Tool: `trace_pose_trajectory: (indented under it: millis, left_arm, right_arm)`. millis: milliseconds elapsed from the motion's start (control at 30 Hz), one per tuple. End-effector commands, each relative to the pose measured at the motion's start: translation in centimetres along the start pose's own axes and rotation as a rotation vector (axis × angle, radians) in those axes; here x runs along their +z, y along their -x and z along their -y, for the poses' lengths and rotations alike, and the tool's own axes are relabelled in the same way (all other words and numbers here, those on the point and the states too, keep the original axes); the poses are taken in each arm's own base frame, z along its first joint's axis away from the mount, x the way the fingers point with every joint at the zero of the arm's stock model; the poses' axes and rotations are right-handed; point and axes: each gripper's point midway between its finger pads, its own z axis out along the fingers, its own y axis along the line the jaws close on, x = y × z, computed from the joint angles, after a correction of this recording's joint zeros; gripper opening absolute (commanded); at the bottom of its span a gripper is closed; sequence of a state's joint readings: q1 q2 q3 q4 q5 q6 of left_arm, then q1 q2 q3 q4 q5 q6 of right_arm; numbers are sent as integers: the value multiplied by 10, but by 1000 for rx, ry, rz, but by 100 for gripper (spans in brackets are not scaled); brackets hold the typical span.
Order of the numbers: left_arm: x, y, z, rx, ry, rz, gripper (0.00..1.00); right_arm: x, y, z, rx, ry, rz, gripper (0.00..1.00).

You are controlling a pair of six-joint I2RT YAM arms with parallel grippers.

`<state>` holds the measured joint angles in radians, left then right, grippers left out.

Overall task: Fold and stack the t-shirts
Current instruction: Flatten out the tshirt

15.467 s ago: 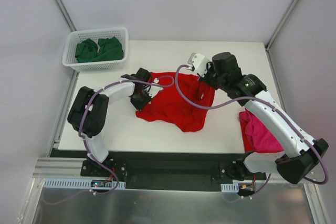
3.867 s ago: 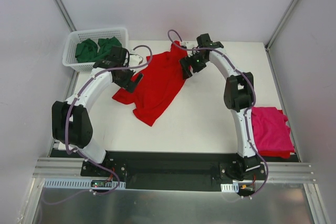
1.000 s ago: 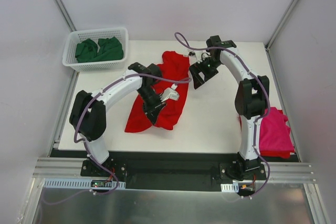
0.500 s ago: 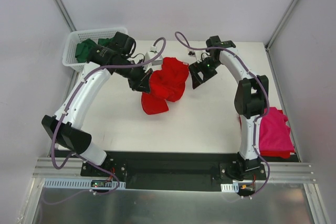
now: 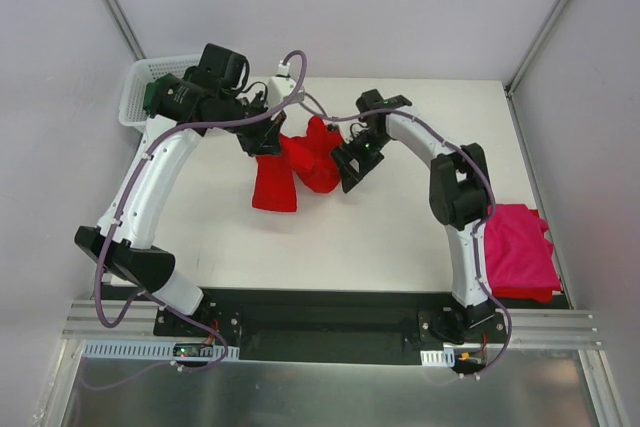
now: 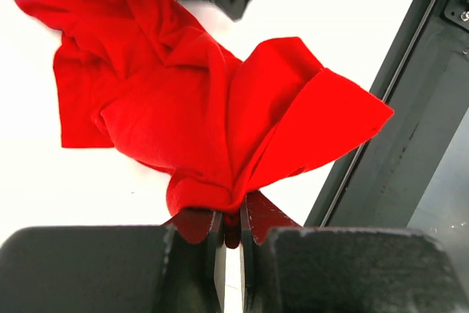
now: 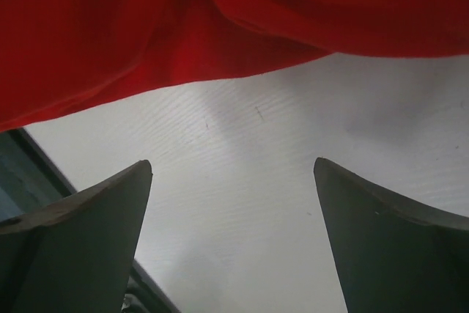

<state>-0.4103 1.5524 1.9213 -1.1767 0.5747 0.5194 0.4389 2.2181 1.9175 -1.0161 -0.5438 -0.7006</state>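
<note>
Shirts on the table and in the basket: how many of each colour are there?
Red shirt: 2
Pink shirt: 1
Green shirt: at least 1, in the white basket, mostly hidden behind the left arm
Total: 4 or more

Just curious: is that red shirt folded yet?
Not folded: the red shirt is bunched up, one part pinched in the left claw.

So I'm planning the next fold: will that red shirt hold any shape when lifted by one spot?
Probably not: the red t-shirt droops in bunched folds from the pinch of the left gripper, so it looks floppy. Likely light too, since that thin pinch carries it.
</note>
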Motion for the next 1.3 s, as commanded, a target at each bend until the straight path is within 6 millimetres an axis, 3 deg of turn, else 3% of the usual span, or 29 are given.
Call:
trace_pose_trajectory:
  millis: [0,233,433,533,733,867,1133,1200,1267]
  left_arm:
    - [-4,2,0,-3,-2,5,0]
    - [-3,-25,16,-22,-43,-38,0]
    - [-1,-48,28,-43,-77,-80,0]
    - [0,-56,35,-54,-103,-94,0]
    - [2,-65,40,-62,-123,-112,0]
    - [2,-67,41,-59,-126,-114,0]
    - [6,-68,41,-66,-142,-120,0]
    - [7,-67,40,-67,-148,-119,0]
    - [7,-67,40,-67,-144,-120,0]
  right_arm:
    - [-12,32,8,-298,-258,71,96]
    - [-24,63,72,-551,-624,42,96]
    - [-42,110,101,-595,-772,131,96]
    - [-36,119,104,-570,-742,155,96]
    - [-1,119,103,-537,-613,130,96]
    - [14,108,101,-499,-555,81,97]
    - [16,93,98,-425,-500,36,99]
    - [16,89,99,-417,-501,18,94]
    - [18,81,99,-419,-489,-16,81]
